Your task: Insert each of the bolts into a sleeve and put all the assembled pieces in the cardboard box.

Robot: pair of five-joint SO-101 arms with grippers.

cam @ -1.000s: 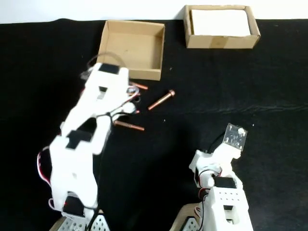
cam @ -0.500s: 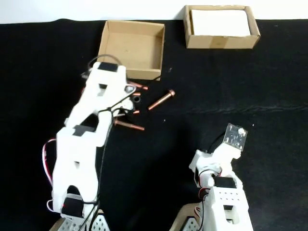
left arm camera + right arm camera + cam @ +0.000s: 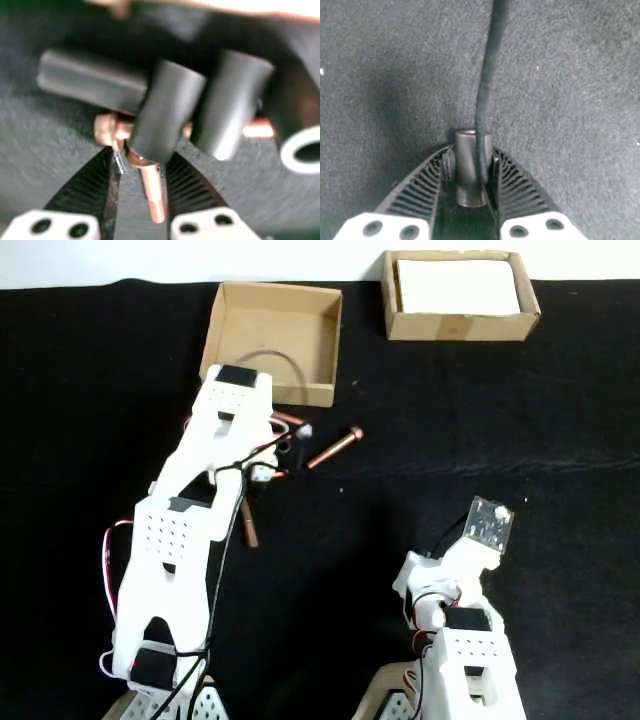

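Black cloth (image 3: 560, 540) covers the whole table, and the work on it looks to be only at its beginning. Low over the parts, the left gripper (image 3: 142, 160) has its jaws narrowed onto a copper bolt (image 3: 154, 200). A black sleeve (image 3: 165, 115) lies over the far end of it, but I cannot tell if the bolt is really inside. Two more sleeves (image 3: 232, 105) lie just beside.

The right gripper (image 3: 470, 152) is closed on a spare sleeve (image 3: 469, 175), and a cable (image 3: 487, 75) crosses in front of it.

A loose bolt (image 3: 335, 448) lies on the cloth near the front of the box (image 3: 300, 393). No piece is in the box, so I judge nearly everything is left: the joinings and all the placing. Farther right is a second box (image 3: 455, 328) with white filling, and behind the table a pale wall (image 3: 100, 260).
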